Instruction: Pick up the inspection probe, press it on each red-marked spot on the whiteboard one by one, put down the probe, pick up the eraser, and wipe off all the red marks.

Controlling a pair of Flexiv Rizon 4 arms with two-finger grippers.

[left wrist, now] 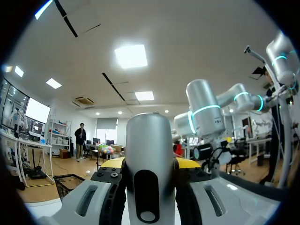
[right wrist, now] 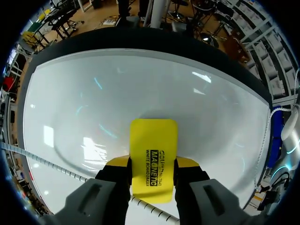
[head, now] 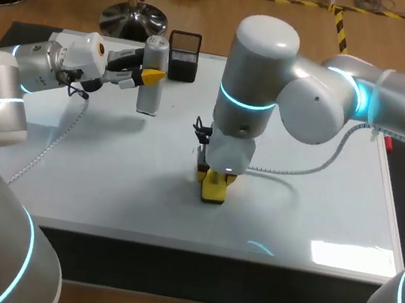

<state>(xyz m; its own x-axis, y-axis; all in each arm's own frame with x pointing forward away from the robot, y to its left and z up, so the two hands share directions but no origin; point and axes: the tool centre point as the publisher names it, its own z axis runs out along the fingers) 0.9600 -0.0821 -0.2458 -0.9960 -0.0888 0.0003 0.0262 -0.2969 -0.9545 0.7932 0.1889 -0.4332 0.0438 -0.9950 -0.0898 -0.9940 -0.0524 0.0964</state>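
My left gripper (head: 151,75) is shut on the silver cylindrical inspection probe (head: 152,75), which is held upright in the air above the back left of the whiteboard (head: 308,213). In the left wrist view the probe (left wrist: 149,164) fills the gap between the yellow-tipped fingers (left wrist: 112,162). My right gripper (head: 214,180) points straight down at the middle of the board, shut on the yellow eraser (head: 214,187), which is pressed onto the surface. The right wrist view shows the eraser (right wrist: 153,157) gripped from both sides, flat on the whiteboard (right wrist: 93,103). No red marks show on the board.
A black box-shaped holder (head: 184,57) stands at the back edge just right of the probe. A coiled grey cable (head: 51,146) trails from my left arm over the board's left part. Another cable (head: 314,168) loops off my right arm.
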